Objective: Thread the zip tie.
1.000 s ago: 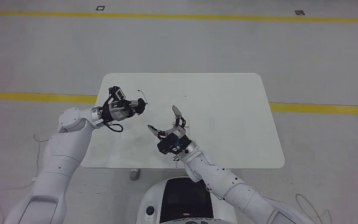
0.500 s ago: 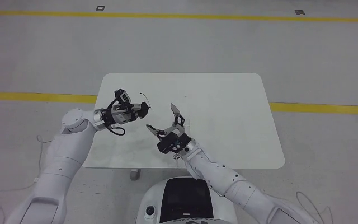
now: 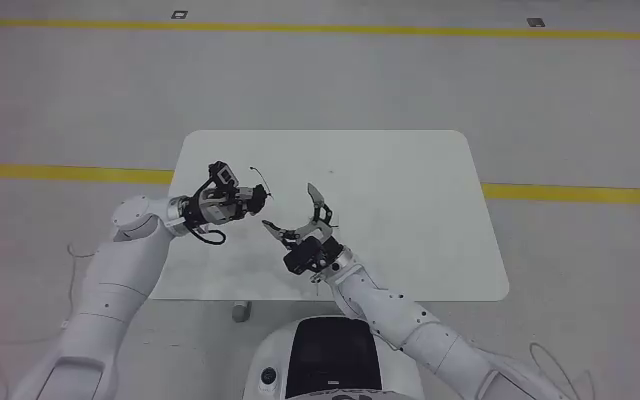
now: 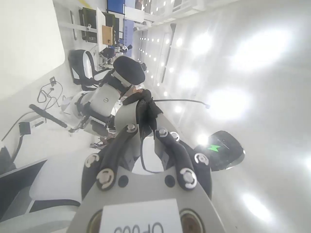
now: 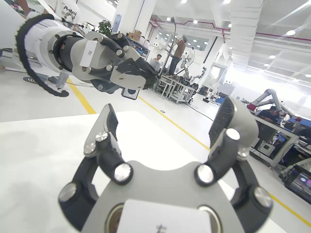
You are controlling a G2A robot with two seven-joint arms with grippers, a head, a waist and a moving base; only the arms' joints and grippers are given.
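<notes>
A thin black zip tie sticks out in a curve from my left gripper, which is shut on it above the table's left part. In the left wrist view the zip tie runs sideways from the shut left gripper to its small head, and a loop of it hangs back between the fingers. My right gripper is held open just right of the left one, with nothing in it. The right wrist view has the open right gripper facing the left gripper a short way off.
The white table has bare room to the right and at the back. Yellow floor lines run behind it and on both sides.
My left gripper has moved a little to the right with the zip tie, closer to the right gripper. The right gripper has hardly shifted and stays open.
</notes>
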